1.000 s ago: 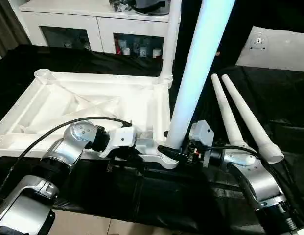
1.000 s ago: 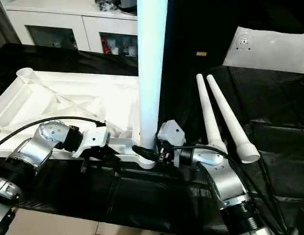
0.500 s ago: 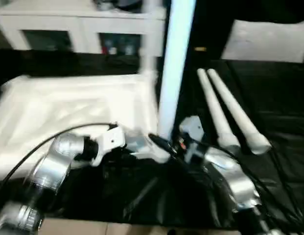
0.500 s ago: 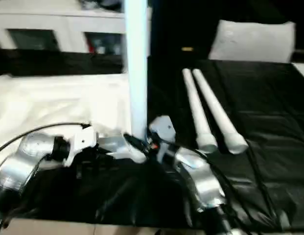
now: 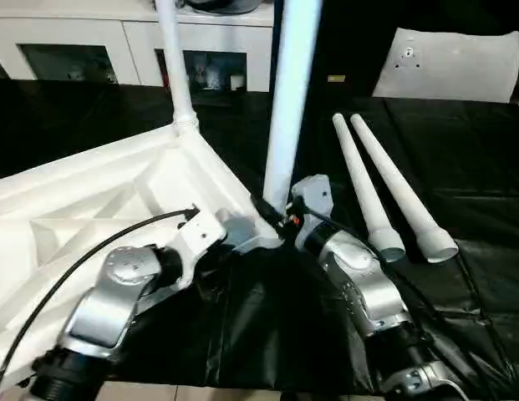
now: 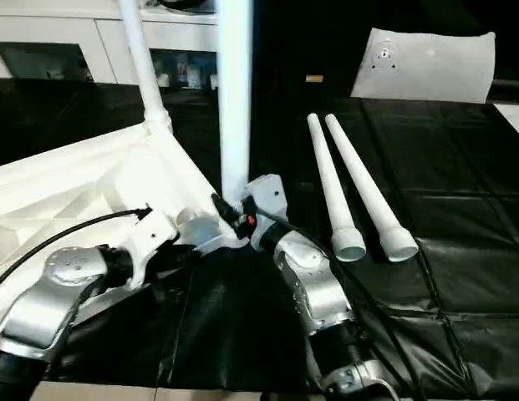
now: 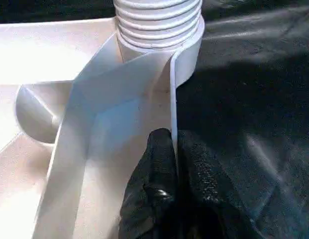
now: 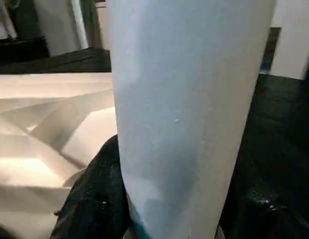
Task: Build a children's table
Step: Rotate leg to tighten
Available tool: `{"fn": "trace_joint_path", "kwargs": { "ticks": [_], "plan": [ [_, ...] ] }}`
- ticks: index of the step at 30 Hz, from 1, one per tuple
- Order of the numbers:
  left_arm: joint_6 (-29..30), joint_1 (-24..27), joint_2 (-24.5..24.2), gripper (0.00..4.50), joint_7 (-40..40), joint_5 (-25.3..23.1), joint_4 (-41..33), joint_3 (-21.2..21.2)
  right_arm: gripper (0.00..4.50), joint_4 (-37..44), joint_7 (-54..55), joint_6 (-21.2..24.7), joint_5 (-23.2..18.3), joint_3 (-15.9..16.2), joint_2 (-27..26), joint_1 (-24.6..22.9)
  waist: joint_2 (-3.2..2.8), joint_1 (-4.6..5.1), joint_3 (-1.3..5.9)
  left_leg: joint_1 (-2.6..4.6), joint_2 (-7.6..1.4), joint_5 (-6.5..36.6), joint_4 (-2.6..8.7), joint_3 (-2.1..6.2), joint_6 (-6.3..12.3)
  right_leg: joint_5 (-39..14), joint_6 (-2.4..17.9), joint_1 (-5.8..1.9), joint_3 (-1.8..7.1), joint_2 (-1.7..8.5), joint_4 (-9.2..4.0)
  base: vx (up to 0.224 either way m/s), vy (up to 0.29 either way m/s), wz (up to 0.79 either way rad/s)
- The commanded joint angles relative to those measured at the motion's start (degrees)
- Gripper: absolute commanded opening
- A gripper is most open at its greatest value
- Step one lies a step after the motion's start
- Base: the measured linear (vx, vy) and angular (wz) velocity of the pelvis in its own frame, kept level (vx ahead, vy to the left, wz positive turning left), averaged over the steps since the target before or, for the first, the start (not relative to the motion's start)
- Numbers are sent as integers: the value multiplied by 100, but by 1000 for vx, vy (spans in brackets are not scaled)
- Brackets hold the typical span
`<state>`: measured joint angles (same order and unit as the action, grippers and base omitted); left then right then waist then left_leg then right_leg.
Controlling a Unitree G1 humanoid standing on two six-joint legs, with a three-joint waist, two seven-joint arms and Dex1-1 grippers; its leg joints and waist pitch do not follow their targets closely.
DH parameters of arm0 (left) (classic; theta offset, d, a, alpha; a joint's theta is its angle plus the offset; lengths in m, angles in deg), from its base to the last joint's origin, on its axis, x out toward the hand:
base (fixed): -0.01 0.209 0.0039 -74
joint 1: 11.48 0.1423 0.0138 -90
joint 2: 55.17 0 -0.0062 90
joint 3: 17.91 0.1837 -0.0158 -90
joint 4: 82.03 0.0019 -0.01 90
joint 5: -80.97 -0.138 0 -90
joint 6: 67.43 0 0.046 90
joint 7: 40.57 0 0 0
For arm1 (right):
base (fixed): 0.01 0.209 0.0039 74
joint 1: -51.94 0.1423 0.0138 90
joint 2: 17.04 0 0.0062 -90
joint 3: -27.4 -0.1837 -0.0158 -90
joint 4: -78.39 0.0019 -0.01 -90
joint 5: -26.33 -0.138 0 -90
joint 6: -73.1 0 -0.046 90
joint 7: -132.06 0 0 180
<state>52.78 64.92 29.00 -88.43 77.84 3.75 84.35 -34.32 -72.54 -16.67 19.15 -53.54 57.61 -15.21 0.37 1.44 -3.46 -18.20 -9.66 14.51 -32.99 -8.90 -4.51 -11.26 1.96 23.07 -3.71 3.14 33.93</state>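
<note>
The white table top (image 5: 92, 196) lies upside down on the black cloth (image 5: 460, 167), ribs facing up, with one corner pointing toward the robot. A leg (image 5: 291, 92) stands upright in the socket at that near corner, and a second leg (image 5: 177, 75) stands in the corner socket farther back, in front of the white cabinet (image 5: 100, 42). Two more legs (image 6: 359, 188) lie side by side on the cloth to the right, touching or nearly so, their wide open ends toward the robot.

The left gripper (image 7: 175, 159) is pressed together on the thin side wall of the table top, just beside the near corner socket; its black fingers (image 7: 154, 179) sit one on each side of the wall (the threaded base of the leg shows right beyond them in the left wrist view).

The right gripper (image 5: 272, 213) sits at the foot of the near upright leg, its two fingers (image 8: 92, 194) standing about half spread on either side of the leg's thick lower end, close against it; a firm pinch cannot be confirmed.

A flat white panel (image 5: 447, 65) lies at the far right of the cloth.
</note>
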Motion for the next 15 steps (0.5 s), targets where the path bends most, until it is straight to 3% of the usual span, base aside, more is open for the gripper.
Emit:
{"fn": "trace_joint_path", "kwargs": {
  "ticks": [1, 4, 6, 7, 8, 11, 12, 15],
  "plan": [
    [-133, -5, 129, 0, -252, 169, -350, 420, 190, -872, 409, 396, 108, -194, 74, -245, -40, -40, 146, -171, -335, 609, 444, 74, 433, -1298, 1340, -293, 389, 510, -431, 0, 0, 0],
    [-146, -60, 132, 0, -206, 117, -246, 461, 190, -898, 422, 381, 83, -208, 36, -261, -41, -44, 142, -159, -341, 750, 454, 77, 391, -1421, 1297, -283, 389, 506, -444, 0, 0, 0],
    [-105, -141, 97, 0, -159, 59, -171, 565, 190, -897, 336, 372, 25, -227, -19, -301, -94, -54, 147, -147, -346, 796, 456, 83, 351, -1384, 1305, -276, 391, 504, -438, 0, 0, 0],
    [-105, -141, 97, 0, -159, 59, -171, 565, 190, -897, 336, 372, 25, -227, -19, -301, -73, -52, 151, -139, -343, 819, 454, 75, 346, -1368, 1303, -274, 388, 496, -447, 0, 0, 0],
    [-91, -166, 91, 0, -148, 41, -150, 593, 246, -893, 280, 390, -1, -238, -43, -319, -84, -59, 152, -144, -345, 831, 457, 82, 327, -1335, 1324, -284, 390, 503, -436, 0, 0, 0],
    [-98, -193, 87, 0, -172, -1, -110, 604, 266, -904, 229, 393, -53, -238, -54, -335, -78, -59, 171, -140, -342, 759, 449, 82, 311, -1217, 1408, -291, 394, 509, -426, 0, 0, 0],
    [-107, -202, 84, 0, -175, -14, -94, 604, 296, -906, 213, 398, -72, -241, -59, -340, -79, -81, 177, -133, -349, 740, 436, 68, 310, -1104, 1417, -294, 389, 505, -419, 0, 0, 0],
    [-185, -260, 44, 0, -192, -40, 16, 614, 315, -904, 240, 335, 18, -219, -25, -369, -88, -105, 196, -134, -337, 437, 415, 60, 374, -689, 1495, -312, 380, 500, -374, 0, 0, 0]
  ]
}}
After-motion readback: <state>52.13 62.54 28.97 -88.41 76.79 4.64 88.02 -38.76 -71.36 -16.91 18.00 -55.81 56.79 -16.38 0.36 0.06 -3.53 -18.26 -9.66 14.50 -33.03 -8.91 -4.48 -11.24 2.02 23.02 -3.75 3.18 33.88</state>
